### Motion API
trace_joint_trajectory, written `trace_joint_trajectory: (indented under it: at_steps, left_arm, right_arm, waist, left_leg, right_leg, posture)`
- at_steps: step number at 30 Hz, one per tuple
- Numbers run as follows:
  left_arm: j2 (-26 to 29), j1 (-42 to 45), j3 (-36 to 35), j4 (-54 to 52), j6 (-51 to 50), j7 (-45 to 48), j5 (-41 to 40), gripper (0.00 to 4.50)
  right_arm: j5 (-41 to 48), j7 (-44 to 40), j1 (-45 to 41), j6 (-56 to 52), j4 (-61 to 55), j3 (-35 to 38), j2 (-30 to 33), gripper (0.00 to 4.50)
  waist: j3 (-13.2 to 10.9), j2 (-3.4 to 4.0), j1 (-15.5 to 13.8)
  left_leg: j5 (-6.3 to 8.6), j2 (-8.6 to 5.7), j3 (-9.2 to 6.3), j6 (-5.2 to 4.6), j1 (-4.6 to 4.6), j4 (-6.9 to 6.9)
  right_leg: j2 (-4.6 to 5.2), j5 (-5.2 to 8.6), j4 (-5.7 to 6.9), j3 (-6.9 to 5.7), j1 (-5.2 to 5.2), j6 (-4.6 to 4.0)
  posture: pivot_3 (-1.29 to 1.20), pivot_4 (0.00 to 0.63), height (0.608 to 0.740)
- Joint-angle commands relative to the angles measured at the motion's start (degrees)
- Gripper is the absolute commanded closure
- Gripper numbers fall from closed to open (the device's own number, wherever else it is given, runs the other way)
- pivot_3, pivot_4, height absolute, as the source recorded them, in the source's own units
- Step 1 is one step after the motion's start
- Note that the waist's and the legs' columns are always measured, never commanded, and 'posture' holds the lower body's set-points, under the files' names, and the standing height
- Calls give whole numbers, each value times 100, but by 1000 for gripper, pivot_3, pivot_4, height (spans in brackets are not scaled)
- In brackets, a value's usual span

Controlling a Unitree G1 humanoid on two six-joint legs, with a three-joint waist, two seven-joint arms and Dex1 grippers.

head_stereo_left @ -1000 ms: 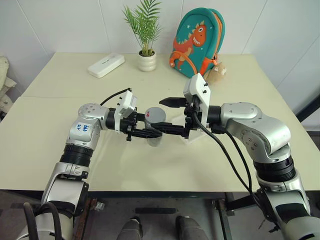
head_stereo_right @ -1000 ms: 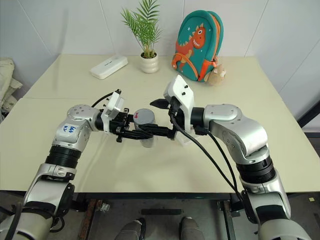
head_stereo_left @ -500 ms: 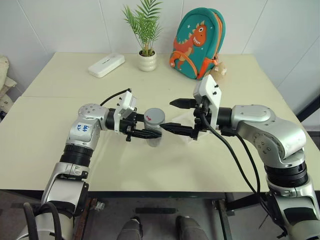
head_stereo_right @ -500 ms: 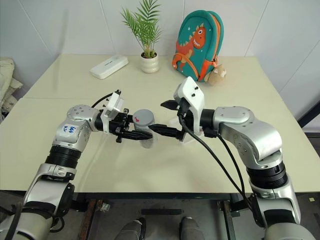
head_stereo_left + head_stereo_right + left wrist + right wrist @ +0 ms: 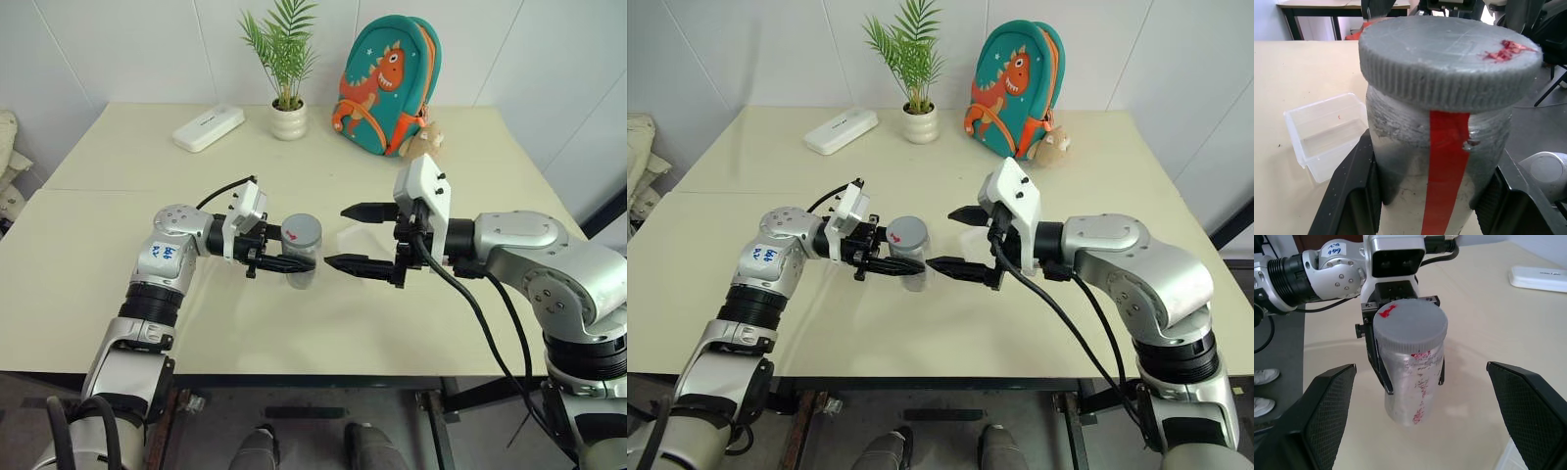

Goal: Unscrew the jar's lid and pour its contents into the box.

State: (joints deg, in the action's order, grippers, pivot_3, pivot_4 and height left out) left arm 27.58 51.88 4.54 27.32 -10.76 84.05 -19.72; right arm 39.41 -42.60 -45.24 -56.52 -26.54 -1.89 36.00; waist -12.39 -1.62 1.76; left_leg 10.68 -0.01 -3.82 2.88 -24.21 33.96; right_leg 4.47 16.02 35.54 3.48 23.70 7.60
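1. The left gripper clamped the jar above the table, lid on.
2. The right gripper gaped beside the jar.
3. The box sat beyond the jar; the jar's contents were hard to make out.

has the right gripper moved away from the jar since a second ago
Yes. The right gripper, jaws open, has drawn back from the jar toward the robot's right; earlier its lower finger reached under the lid, now there is a gap. The jar stayed put.

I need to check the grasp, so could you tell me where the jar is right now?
The jar is held above the table's near middle, clamped in the left gripper, lid on, with the open right gripper just to its right.
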Motion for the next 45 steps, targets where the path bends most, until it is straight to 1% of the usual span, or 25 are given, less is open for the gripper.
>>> trace_joint_trajectory:
  at_steps: [1, 6, 16, 32, 35, 38, 45]
  left_arm:
    - [-25, 241, -19, -28, 113, 55, 1, 2563]
    - [-55, 282, -1, 41, 179, 84, 23, 2563]
    - [-60, 294, -15, 0, 196, 66, 11, 2563]
    - [-49, 241, -12, -84, 176, 17, 7, 2563]
    - [-52, 254, -12, -51, 191, 13, 17, 2563]
    - [-56, 266, -11, -29, 197, 9, 19, 2563]
    - [-63, 292, -6, 16, 207, 9, 31, 2563]
  right_arm:
    - [42, 254, -387, 75, 50, 57, -298, 16]
    - [-44, 326, -644, 131, 342, -130, -632, 16]
    - [-291, 185, -859, 207, 659, -591, -772, 16]
    - [-504, 38, -936, 284, 820, -682, -879, 16]
    - [-446, -18, -917, 236, 755, -670, -867, 630]
    - [-470, -32, -917, 245, 747, -672, -869, 1590]
    - [-538, -60, -906, 283, 749, -693, -857, 1590]
  waist:
    - [0, 0, 6]
    - [0, 0, -13]
    - [0, 0, -2]
    - [0, 0, -3]
    - [0, 0, -1]
    - [0, 0, -2]
    - [0, 0, -2]
  left_leg:
    - [0, 0, 0, 0, 0, 0]
    - [0, -1, -1, 0, -2, 0]
    - [0, -1, -1, 0, -1, 0]
    - [0, -1, -1, 0, -2, 0]
    - [0, -1, -1, 0, -2, 0]
    - [0, -1, -1, 0, -2, 0]
    - [0, -1, -1, 0, -2, 0]
  right_leg:
    - [0, 0, 2, 1, 1, 0]
    - [1, 0, -2, 0, 0, 0]
    - [0, 0, 4, -1, 1, 1]
    - [0, 0, 3, -1, 1, 1]
    - [0, 0, 3, -1, 1, 1]
    - [0, 0, 3, -1, 1, 1]
    - [0, 0, 3, -1, 1, 1]
  posture:
    - [0, 150, 740]
    - [0, 150, 740]
    - [0, 150, 740]
    - [0, 150, 740]
    - [0, 150, 740]
    - [0, 150, 740]
    - [0, 150, 740]
